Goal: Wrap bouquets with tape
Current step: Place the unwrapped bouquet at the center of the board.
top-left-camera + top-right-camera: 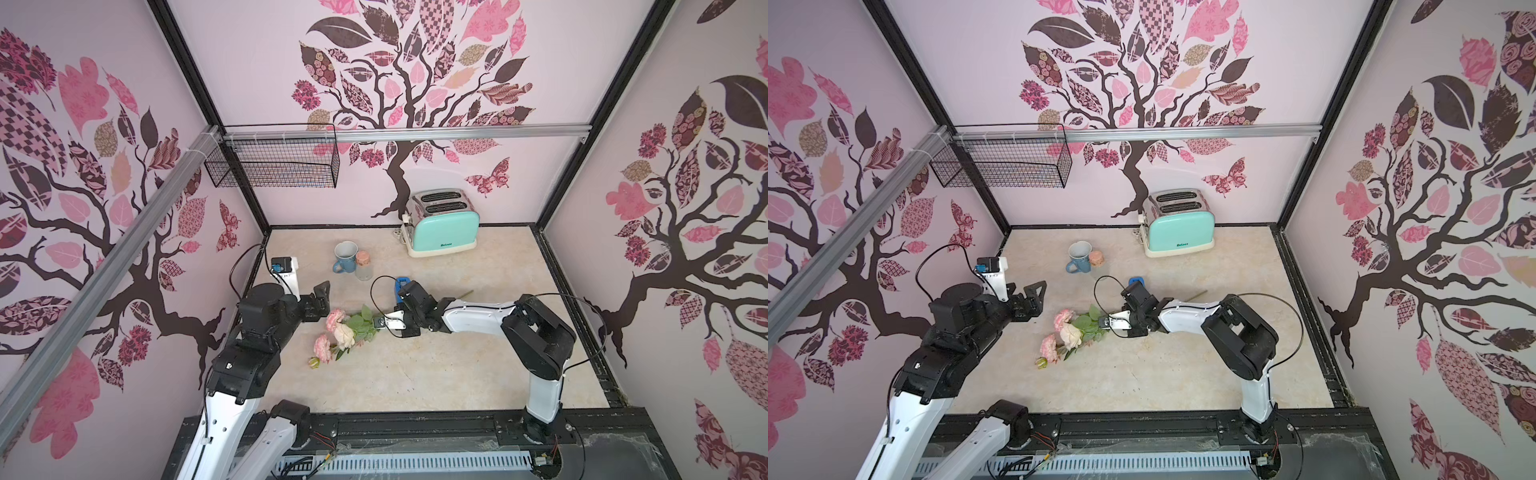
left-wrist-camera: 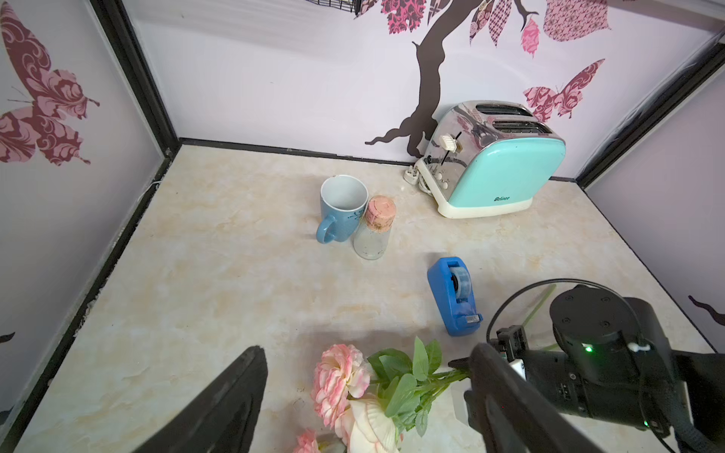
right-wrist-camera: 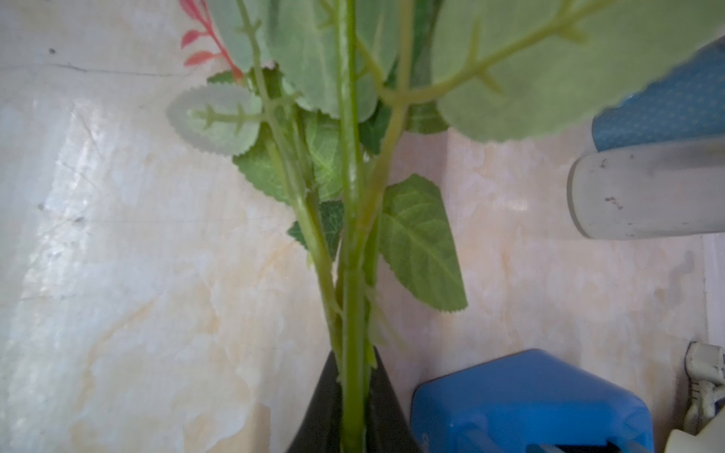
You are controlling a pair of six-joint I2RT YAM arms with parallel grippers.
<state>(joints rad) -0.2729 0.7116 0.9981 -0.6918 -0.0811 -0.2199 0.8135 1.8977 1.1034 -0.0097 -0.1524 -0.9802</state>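
Observation:
The bouquet (image 1: 338,332) lies on the marble-look table (image 1: 457,374), its pink and cream blooms towards the left arm and its green stems running under the right arm. My right gripper (image 1: 376,323) is shut on the stems just behind the leaves. In the right wrist view the stems (image 3: 351,274) run straight between the two black fingers of the right gripper (image 3: 353,361). The blue tape dispenser (image 1: 401,284) stands just behind the right wrist, apart from the flowers. My left gripper (image 1: 323,301) hovers open beside the blooms (image 2: 341,376), holding nothing.
A blue mug (image 1: 345,257) and a cork-lidded glass jar (image 1: 363,266) stand together behind the flowers. A mint toaster (image 1: 442,228) sits against the back wall. A black wire basket (image 1: 274,162) hangs high on the wall at the left.

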